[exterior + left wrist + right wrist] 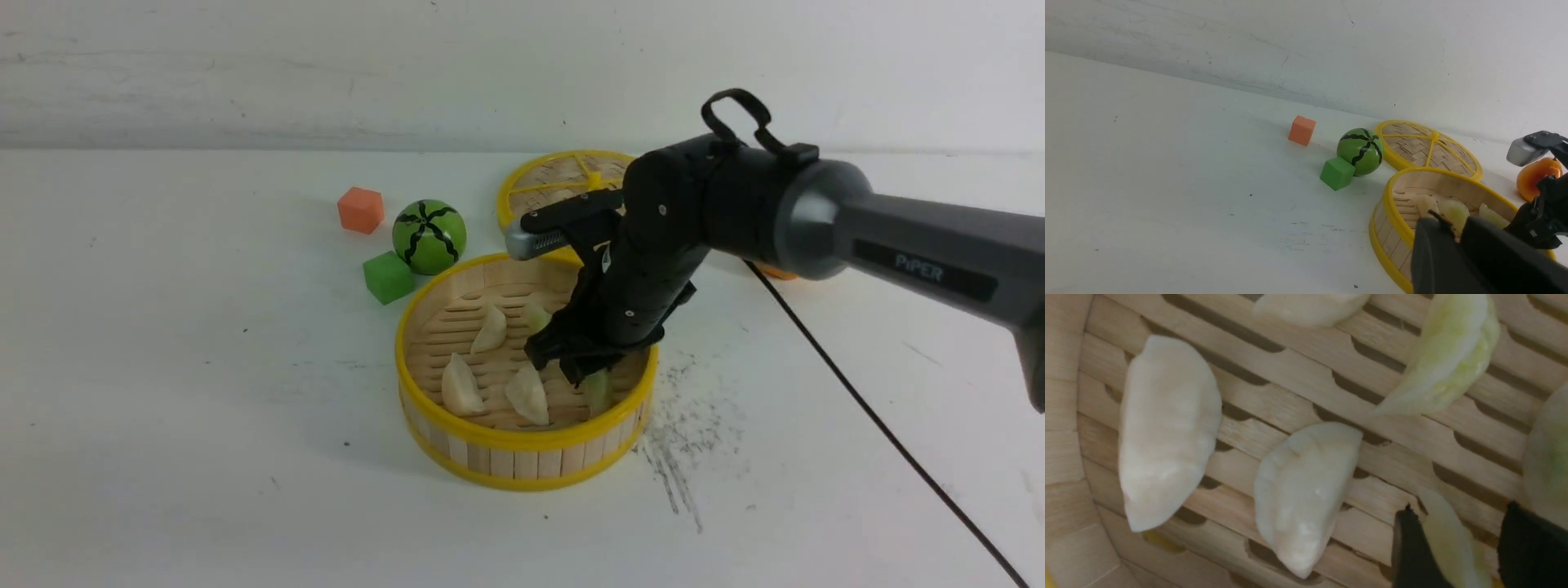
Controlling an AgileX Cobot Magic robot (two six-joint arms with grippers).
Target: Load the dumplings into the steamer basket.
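The steamer basket [522,443] stands in the middle of the table and also shows in the left wrist view [1392,208]. Three cream-white dumplings [461,384] [527,394] [491,329] and pale green ones [535,314] lie on its slatted floor [1298,375]. My right gripper [571,371] reaches down into the basket. Its jaws [1459,516] are open around a pale green dumpling [1453,543] that rests on the floor against one finger [1408,547], with a gap to the other. This dumpling shows below the gripper [598,390]. My left gripper [1455,228] is slightly open and empty, out of the front view.
The flat woven lid [543,175] lies behind the basket. A green watermelon ball [429,236], a green cube [388,277] and an orange cube [360,209] sit left of it. An orange object [1535,175] lies behind my right arm. A black cable [882,425] crosses the table on the right.
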